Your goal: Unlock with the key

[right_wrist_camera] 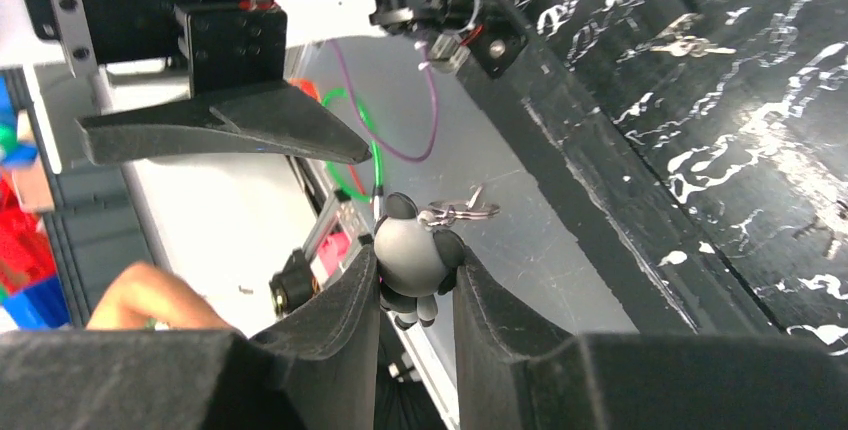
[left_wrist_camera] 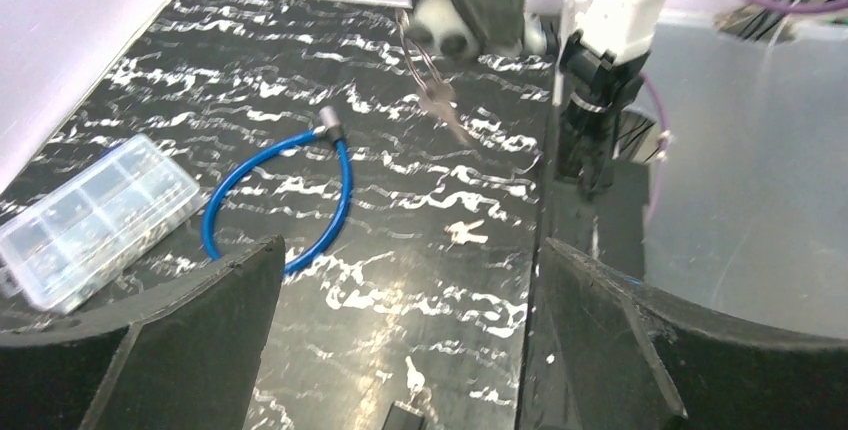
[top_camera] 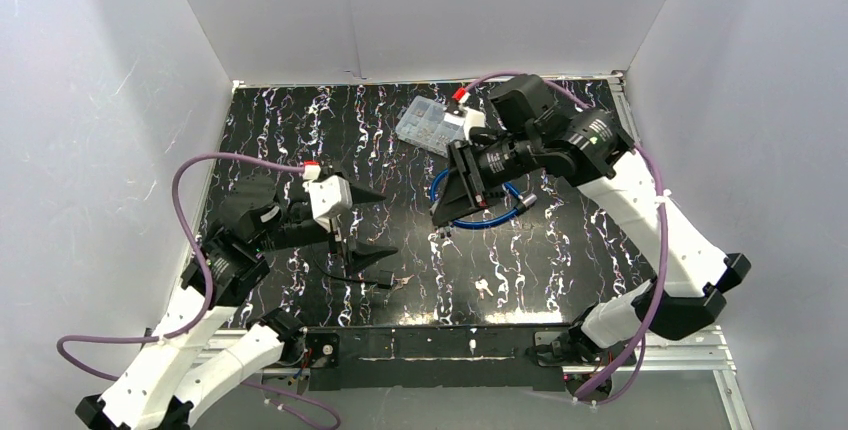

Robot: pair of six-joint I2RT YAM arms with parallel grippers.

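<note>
While the rounded, matte grey charm (right_wrist_camera: pixel 410 262) is clamped narrowly between the dark, wedge-shaped fingers of the right gripper (right_wrist_camera: pixel 415 280), a thin wire ring (right_wrist_camera: pixel 462 212) and a flat silver key (left_wrist_camera: pixel 440 100) are seen dangling from it in the air above the table (top_camera: pixel 300 140), whose glossy black top is streaked with white marbling. The lock (left_wrist_camera: pixel 290 190), a blue coated cable loop with a short metal cylinder head, is laid flat on the table, apart from the hanging key; from above, part of the loop is covered by the right gripper. The left gripper (top_camera: pixel 385 222) is spread wide over the table. A clear, compartmented plastic box (top_camera: pixel 430 125) is set just beside the loop, and small loose keys (left_wrist_camera: pixel 465 233) are scattered nearer the front edge.
</note>
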